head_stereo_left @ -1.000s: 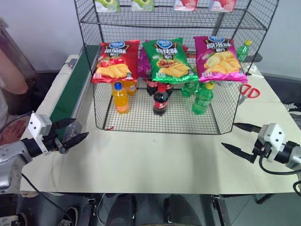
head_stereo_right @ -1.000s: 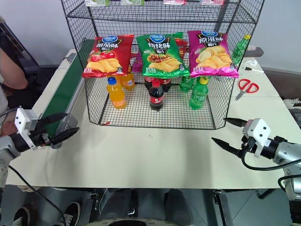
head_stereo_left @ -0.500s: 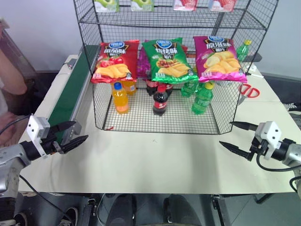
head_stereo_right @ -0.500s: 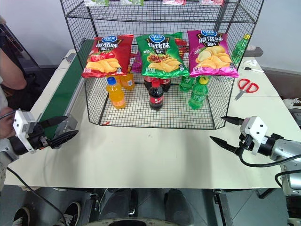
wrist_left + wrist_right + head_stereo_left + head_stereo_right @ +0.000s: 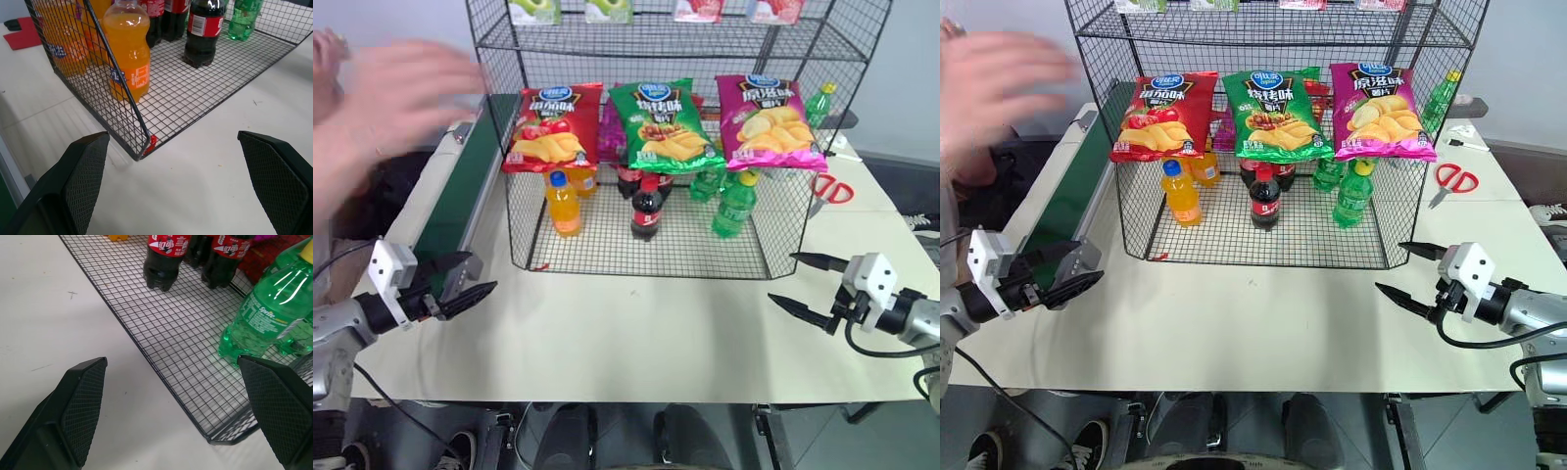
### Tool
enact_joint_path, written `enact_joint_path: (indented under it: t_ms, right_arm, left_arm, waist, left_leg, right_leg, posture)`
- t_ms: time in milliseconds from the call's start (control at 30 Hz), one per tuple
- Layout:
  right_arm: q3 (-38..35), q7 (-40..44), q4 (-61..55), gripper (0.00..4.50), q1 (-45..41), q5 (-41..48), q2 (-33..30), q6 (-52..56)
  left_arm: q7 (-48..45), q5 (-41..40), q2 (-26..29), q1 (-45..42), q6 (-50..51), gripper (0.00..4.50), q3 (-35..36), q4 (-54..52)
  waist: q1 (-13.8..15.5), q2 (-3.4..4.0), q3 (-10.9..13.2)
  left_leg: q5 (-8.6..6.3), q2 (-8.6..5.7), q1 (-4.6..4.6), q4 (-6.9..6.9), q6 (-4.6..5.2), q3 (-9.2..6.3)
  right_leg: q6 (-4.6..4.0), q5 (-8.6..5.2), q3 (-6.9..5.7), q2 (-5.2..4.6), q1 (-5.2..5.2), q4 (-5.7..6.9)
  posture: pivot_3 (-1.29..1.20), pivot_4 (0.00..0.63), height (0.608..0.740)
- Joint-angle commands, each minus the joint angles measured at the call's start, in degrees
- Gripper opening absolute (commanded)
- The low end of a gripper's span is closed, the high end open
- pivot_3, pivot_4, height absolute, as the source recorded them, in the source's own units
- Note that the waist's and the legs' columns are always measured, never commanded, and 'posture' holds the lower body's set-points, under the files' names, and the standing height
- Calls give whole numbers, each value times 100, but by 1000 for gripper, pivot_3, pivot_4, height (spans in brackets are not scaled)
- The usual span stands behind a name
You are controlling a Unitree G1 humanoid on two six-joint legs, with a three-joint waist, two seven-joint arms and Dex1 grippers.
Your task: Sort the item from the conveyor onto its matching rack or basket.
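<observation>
So the tall black wire-grid rack (image 5: 783,235) held soda bottles (image 5: 647,208), with the glossy green chip bag (image 5: 664,124) hanging on its front, well beyond both wide-open sets of fingers, left (image 5: 460,277) and right (image 5: 810,289), over the tabletop (image 5: 636,333).

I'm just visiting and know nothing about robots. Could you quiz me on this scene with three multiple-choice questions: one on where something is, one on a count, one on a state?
1. Where does the green chip bag hang on the rack?
A. Between the red and magenta bags
B. Far left
C. On the conveyor

2. How many chip bags hang across the rack's front?
A. One
B. Three
C. Five

3. How are the two grippers?
A. Both open, empty
B. Both shut on bottles
C. One holds scissors

Answers:
1 A: the green chip bag hangs on the rack between the red bag and magenta bag.
2 B: those three.
3 A: left gripper and right gripper show spread fingers, nothing between.
</observation>
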Motion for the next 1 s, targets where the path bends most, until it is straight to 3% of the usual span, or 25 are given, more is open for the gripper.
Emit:
enact_joint_path:
  t_ms: [33, 1000]
  right_arm:
    - [-24, -10, -38, 4446, -97, 14, -7, -101]
    - [120, -19, 32, 4446, -199, -25, 0, -171]
  left_arm:
    - [4, -53, 22, 0, -88, 4500, 133, -192]
    - [-36, -135, 12, 173, -32, 4500, 234, -293]
  waist:
    - [0, 0, 0]
    - [-2, 1, 0]
  left_leg:
    - [0, 0, 0, 0, 0, 0]
    - [0, 0, 0, -12, -1, 0]
  right_leg:
    - [0, 0, 0, 0, 0, 0]
    - [-2, -1, 1, -6, -2, -11]
  posture:
    - [0, 150, 739]
    - [0, 150, 739]
